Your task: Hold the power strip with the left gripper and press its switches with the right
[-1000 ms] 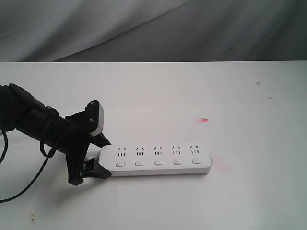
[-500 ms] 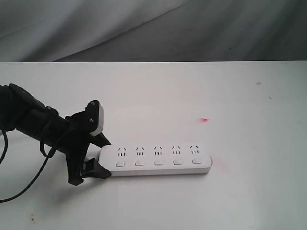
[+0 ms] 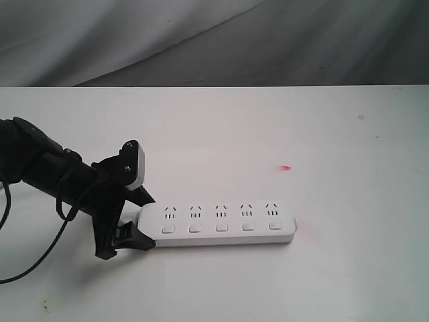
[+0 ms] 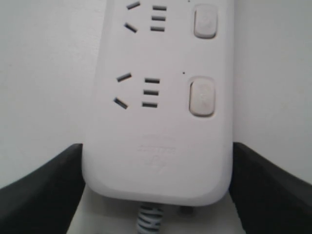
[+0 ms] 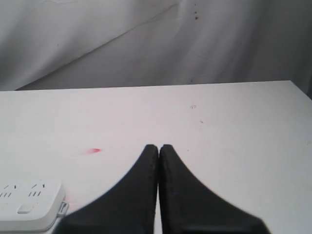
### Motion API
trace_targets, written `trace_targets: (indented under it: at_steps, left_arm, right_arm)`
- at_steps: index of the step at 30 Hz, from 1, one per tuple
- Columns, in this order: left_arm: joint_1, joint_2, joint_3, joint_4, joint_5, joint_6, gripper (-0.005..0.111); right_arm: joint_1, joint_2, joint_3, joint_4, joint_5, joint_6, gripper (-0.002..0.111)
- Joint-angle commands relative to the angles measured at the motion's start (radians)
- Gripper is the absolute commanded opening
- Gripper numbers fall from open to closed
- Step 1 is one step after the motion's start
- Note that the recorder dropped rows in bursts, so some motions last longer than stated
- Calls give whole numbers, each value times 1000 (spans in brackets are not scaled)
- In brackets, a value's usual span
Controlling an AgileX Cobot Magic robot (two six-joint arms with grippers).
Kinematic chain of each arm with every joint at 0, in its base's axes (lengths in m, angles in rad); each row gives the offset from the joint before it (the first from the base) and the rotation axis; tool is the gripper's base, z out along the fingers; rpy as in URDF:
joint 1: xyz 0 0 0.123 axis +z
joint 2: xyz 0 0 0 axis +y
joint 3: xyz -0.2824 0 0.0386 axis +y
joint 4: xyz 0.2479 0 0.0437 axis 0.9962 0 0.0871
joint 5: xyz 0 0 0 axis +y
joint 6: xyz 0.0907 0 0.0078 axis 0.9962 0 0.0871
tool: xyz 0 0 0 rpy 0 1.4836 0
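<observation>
Halfway there, seemingly: clamped at the cable end by the left tool (image 3: 151, 223), strip (image 3: 221, 225) flat on worktop (image 3: 268, 134). Yet to press switches (image 3: 222, 227) with right tool (image 5: 159, 151), pinched shut, empty, well clear.

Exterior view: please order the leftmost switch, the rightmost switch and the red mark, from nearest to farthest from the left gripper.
1. Leftmost switch, beside the left gripper.
2. Rightmost switch, at the far end of the strip.
3. Red mark, farther back, right.
</observation>
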State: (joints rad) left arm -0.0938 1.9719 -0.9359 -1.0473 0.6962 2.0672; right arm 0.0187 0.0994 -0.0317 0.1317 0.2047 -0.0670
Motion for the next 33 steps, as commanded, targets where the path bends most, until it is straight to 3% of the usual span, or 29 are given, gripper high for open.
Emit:
trace_targets:
  at_steps: [1,10,17,25,33]
  left_arm:
    - [2,0,2,2,8,8,68]
    - [2,0,2,2,8,8,68]
    - [2,0,2,2,8,6,68]
    - [2,0,2,2,8,6,68]
    - [2,0,2,2,8,9,68]
  right_arm:
    - [-8,6,-206,6,312,1,0]
    - [-8,286,-637,-132,449,-4,0]
    - [12,583,-798,-132,485,20,0]
    - [286,835,-844,-158,628,72,0]
    - [524,1034,-876,-39,645,-348,0]
